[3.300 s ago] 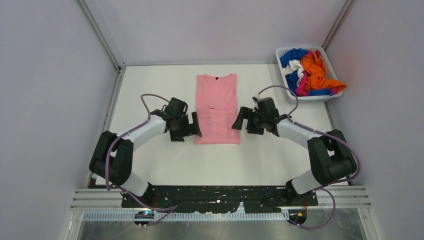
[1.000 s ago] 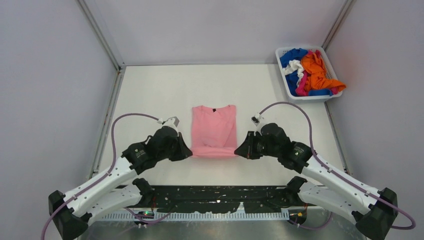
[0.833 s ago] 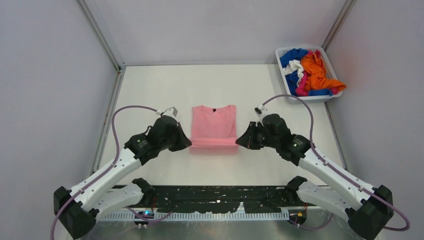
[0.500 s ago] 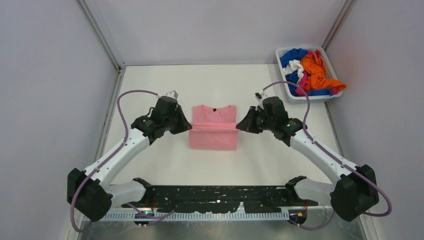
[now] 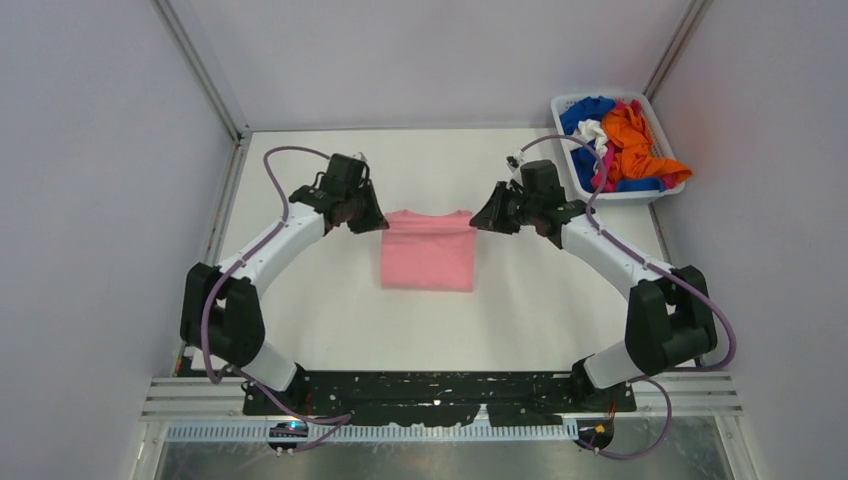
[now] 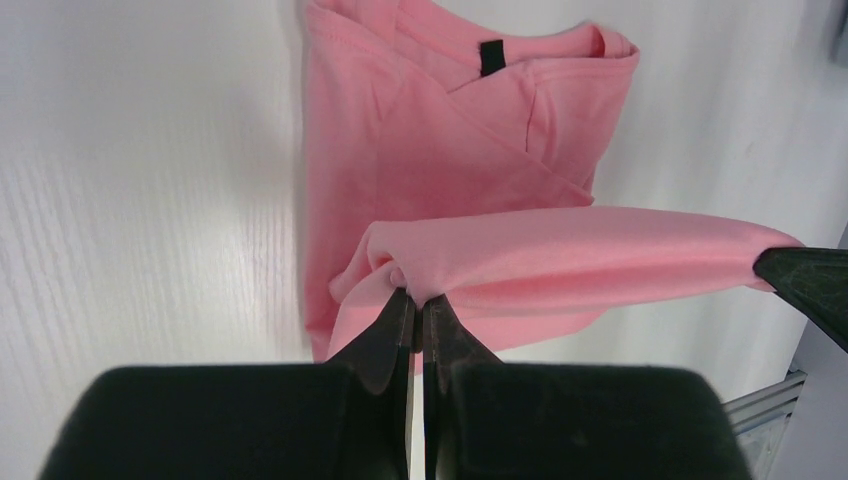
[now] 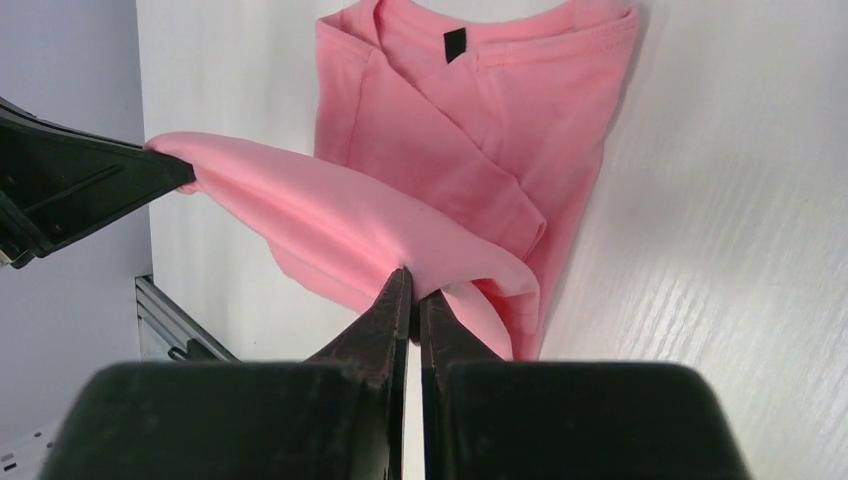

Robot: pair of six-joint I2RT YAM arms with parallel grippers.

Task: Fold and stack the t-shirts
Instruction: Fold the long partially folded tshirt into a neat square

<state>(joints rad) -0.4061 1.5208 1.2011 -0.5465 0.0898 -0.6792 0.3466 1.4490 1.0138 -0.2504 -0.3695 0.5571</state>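
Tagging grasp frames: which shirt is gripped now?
The light pink shirt on the table, its raised edge pinched by left gripper and right gripper. Orange, blue, white, hot pink lie in the basket.

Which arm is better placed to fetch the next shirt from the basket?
Right, probably: the right gripper, shut on the pink shirt, is near the basket; the left gripper grips its other corner, farther off.

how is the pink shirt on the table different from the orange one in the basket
The pink shirt lies smooth and partly folded on the table; the orange shirt is crumpled in the basket. The left gripper and right gripper pinch the pink shirt's lifted edge; nothing touches the orange shirt. The pink shirt lies alone; the orange shirt is heaped with other shirts. Both are plain-coloured cloth.
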